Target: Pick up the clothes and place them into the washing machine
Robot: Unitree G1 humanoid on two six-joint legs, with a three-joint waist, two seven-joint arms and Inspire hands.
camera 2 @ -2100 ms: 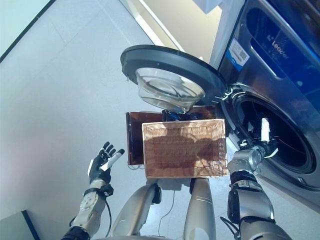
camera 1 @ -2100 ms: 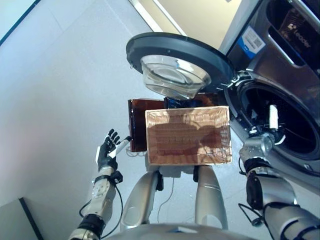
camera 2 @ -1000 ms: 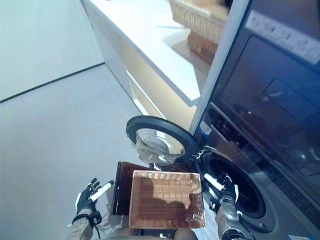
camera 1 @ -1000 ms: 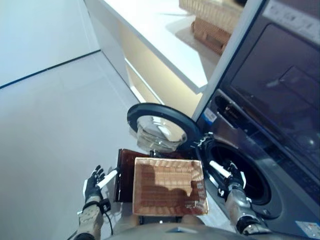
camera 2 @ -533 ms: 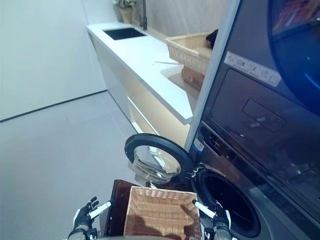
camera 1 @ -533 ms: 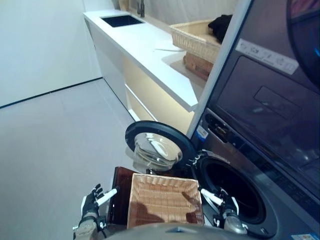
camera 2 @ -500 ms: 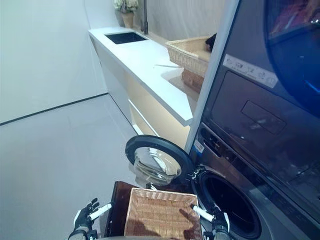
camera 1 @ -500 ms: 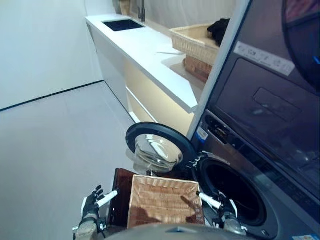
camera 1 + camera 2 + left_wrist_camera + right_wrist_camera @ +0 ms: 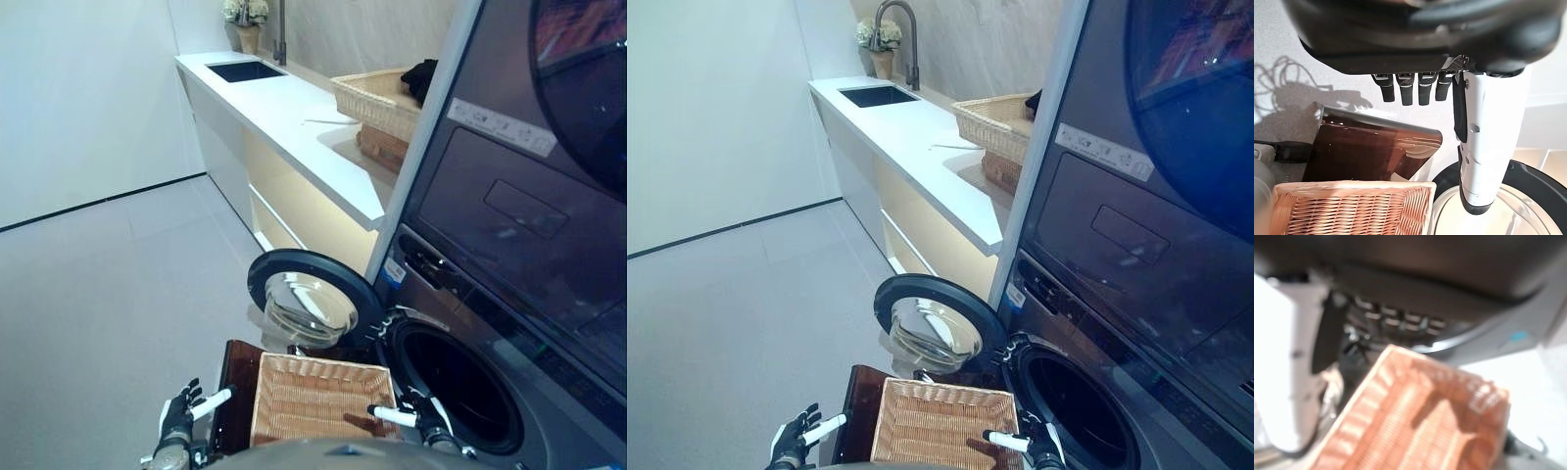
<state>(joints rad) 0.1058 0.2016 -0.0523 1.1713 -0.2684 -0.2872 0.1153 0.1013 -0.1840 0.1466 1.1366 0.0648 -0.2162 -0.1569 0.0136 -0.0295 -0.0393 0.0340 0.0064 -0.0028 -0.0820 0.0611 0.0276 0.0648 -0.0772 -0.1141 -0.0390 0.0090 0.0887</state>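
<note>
A washing machine (image 9: pixel 490 323) stands with its round door (image 9: pixel 312 302) swung open. A wicker basket (image 9: pixel 318 399) sits before it, no clothes visible inside. The left hand (image 9: pixel 176 423) hovers beside the basket, fingers apart. The right hand (image 9: pixel 423 419) hangs by the drum opening, fingers straight, holding nothing.

Wicker basket (image 9: pixel 321 399) before the washing machine (image 9: pixel 460 382), whose open door (image 9: pixel 312 299) stands behind the basket; surface (image 9: pixel 294 117) beyond, carrying a second basket (image 9: pixel 377 98).
</note>
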